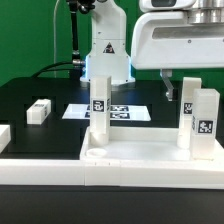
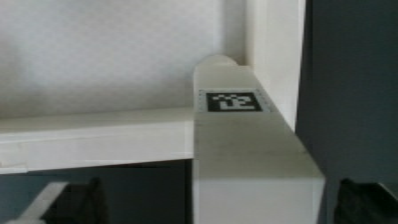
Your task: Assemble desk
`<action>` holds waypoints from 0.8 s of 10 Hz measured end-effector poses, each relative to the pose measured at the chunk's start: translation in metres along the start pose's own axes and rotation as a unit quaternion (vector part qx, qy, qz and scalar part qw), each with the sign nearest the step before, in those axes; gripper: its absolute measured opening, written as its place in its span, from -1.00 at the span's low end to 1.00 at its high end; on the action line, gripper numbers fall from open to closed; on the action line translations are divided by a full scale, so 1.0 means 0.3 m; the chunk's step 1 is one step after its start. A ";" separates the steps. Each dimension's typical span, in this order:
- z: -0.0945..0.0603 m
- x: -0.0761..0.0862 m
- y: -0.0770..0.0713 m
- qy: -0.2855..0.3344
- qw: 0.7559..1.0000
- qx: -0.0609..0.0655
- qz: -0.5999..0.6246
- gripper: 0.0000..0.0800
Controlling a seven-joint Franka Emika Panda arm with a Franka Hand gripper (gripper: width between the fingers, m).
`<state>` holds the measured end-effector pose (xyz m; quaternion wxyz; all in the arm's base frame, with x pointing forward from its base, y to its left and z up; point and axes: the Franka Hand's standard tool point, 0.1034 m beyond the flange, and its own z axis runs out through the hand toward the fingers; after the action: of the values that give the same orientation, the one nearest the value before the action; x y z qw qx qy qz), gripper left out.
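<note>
Panel (image 1: 135,160) lay nearest, on the table's (image 1: 30,95) front edge, with tagged legs (image 1: 100,105) standing upright at its corners. Gripper (image 1: 180,88) hovered above the exterior view's right legs, jaws released, grasping nothing. One loose leg (image 1: 39,111) lay apart.

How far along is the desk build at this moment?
Done: three legs stand upright on the desk panel, including one at the exterior view's left and two at its right. In hand: nothing; the gripper hangs open above them. Left: one leg lies loose on the table.
</note>
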<state>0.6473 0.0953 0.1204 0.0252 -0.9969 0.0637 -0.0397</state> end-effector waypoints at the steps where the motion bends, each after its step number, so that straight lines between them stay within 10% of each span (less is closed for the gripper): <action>1: 0.001 0.000 0.001 0.000 1.000 0.000 0.006 0.33; 3: 0.001 0.000 0.001 0.000 1.000 0.000 0.008 -0.28; 8: -0.001 0.000 0.007 -0.006 0.966 0.002 0.257 -0.28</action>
<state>0.6470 0.0933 0.1208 0.0365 -0.9473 0.3172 -0.0262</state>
